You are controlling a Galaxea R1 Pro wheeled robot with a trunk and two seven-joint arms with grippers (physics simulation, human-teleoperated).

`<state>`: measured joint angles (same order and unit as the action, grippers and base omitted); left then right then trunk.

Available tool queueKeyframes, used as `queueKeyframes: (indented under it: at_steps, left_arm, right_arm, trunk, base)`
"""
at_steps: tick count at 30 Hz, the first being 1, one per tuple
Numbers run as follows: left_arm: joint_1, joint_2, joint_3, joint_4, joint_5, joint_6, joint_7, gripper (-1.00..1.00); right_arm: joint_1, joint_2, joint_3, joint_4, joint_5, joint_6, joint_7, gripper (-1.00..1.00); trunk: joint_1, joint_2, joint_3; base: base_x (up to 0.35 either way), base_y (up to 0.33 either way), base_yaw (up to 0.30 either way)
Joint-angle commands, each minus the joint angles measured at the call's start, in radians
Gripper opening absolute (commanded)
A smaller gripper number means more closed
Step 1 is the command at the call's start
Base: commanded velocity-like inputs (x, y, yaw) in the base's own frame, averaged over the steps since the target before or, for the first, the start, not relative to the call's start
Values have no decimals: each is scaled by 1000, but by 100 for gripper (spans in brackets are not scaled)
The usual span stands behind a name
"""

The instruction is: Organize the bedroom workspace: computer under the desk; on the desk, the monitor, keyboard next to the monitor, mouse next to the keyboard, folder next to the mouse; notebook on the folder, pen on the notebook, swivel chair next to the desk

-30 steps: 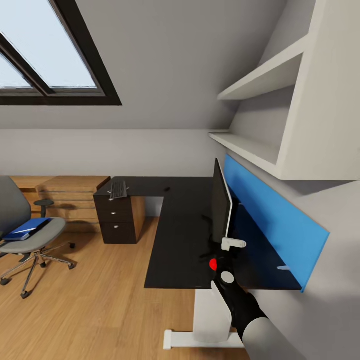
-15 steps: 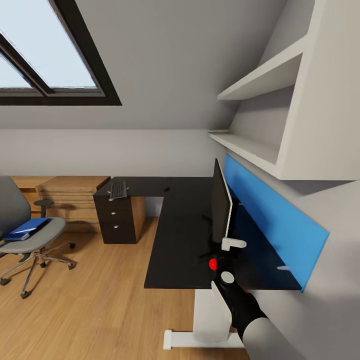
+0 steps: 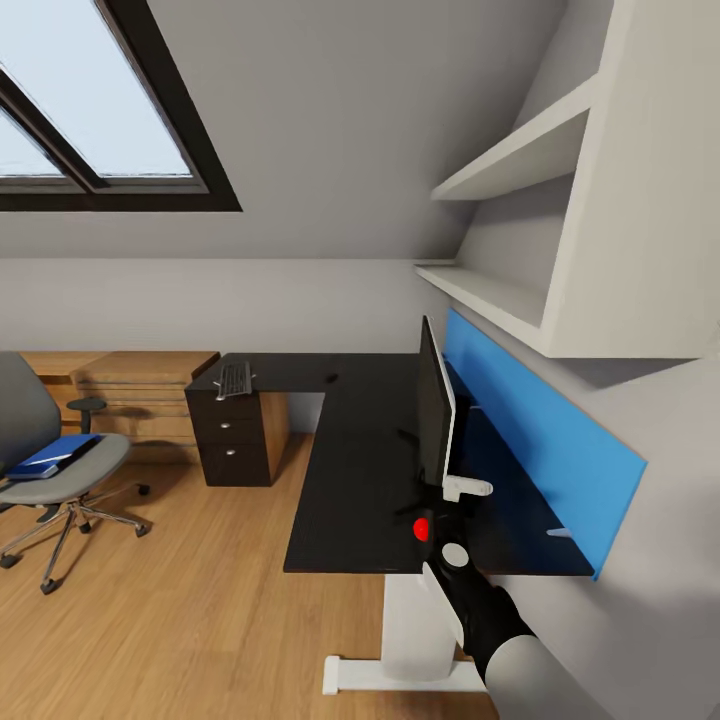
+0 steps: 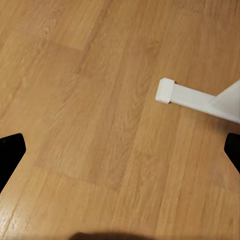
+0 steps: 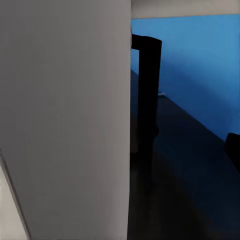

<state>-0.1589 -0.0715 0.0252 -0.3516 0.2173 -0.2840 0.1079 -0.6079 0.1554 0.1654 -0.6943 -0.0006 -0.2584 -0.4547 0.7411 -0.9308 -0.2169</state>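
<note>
The monitor [image 3: 436, 410] stands edge-on on the black desk [image 3: 350, 480], in front of the blue wall panel. My right gripper [image 3: 432, 502] is at its lower near corner. In the right wrist view the monitor's pale back [image 5: 65, 115] and black neck [image 5: 148, 95] are very close, and one fingertip [image 5: 233, 147] stands far out, so the gripper is open. The keyboard [image 3: 235, 380] lies at the desk's far left end, with the small dark mouse [image 3: 333, 378] beside it. The swivel chair [image 3: 50, 470] carries the blue folder [image 3: 48, 456]. My left gripper [image 4: 120, 155] hangs open over the floor.
A light-wood drawer chest [image 3: 140, 390] stands behind the chair. White shelves [image 3: 500, 290] jut out above the desk. The desk's white foot [image 4: 192, 97] lies on the wooden floor near my left gripper. A thin pale stick [image 3: 560, 533] lies by the blue panel [image 3: 540, 440].
The room has slid slightly left, so the camera has moved. The monitor and the desk have shifted slightly left relative to my right arm.
</note>
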Motion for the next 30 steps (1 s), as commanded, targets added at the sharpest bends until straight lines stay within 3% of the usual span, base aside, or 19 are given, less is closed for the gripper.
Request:
queueKeyframes:
  at_steps: [1,30]
  left_arm:
    - [-1,-1,2,0,1,-3,1,100]
    - [-1,-1,2,0,1,-3,1,100]
  right_arm:
    - [-1,0,3,1,0,-2,-7,100]
    - [-1,0,4,1,0,-2,-7,100]
  trunk:
    - [0,-1,-1]
    - [0,-1,-1]
  base:
    - [-2,-3,0]
    - [0,0,0]
